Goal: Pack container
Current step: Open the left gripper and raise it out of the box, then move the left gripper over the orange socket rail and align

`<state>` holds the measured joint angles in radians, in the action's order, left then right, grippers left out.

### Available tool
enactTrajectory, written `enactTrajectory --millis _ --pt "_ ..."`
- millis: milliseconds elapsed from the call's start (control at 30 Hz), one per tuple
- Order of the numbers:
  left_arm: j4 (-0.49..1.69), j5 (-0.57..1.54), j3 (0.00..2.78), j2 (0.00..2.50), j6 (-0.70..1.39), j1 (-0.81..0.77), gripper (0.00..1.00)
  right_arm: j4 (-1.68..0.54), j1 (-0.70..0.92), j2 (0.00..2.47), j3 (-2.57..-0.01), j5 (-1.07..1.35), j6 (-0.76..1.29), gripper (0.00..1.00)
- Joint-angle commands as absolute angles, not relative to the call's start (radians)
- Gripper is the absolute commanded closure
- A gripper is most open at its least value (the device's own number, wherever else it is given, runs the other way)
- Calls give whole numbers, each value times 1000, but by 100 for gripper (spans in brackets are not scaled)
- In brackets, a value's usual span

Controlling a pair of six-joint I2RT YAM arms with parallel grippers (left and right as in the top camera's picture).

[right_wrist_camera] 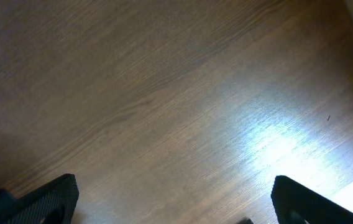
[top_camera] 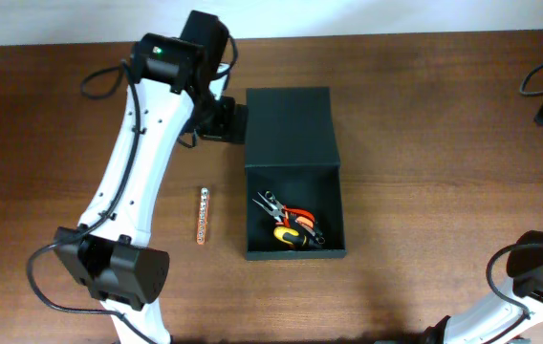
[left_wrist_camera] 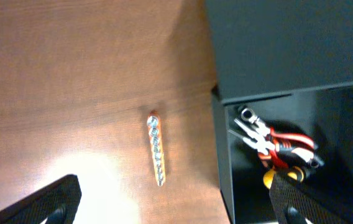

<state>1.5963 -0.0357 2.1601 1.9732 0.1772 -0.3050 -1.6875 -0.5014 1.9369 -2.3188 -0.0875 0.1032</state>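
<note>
Left gripper (left_wrist_camera: 176, 202) hangs wide open, empty, upper centre of the overhead frame beside the container (top_camera: 295, 252) — mid-frame, lid back. Red pliers (top_camera: 286, 212) and a yellow-handled tool (top_camera: 289, 236) lie inside; a bit strip (top_camera: 202, 214) left of it looks not yet packed — right gripper (right_wrist_camera: 176, 205) gapes empty too.

Wooden table (top_camera: 424, 115), open dark container (top_camera: 291, 124), bit strip (top_camera: 202, 214) just beside

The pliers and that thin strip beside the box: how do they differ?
The pliers lie inside the open container, against a yellow-and-black tool; the strip lies alone on the table, left of the container. The pliers have red-and-black handles; the strip is one straight, narrow bar with a row of silvery pieces. Both are small beside the container.
</note>
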Motion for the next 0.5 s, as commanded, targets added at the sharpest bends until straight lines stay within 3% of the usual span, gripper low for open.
enactTrajectory --millis 0,233,467 --pt "1670 -50 2175 1969 262 -271 1 -1687 -505 1938 -2317 -86 110 1" --pt "1688 -38 2095 1928 229 -260 1 -1687 -505 1938 -2317 -86 110 1" --pt "1605 -43 1673 1745 232 -259 1 -1687 -505 1938 -2317 -86 110 1"
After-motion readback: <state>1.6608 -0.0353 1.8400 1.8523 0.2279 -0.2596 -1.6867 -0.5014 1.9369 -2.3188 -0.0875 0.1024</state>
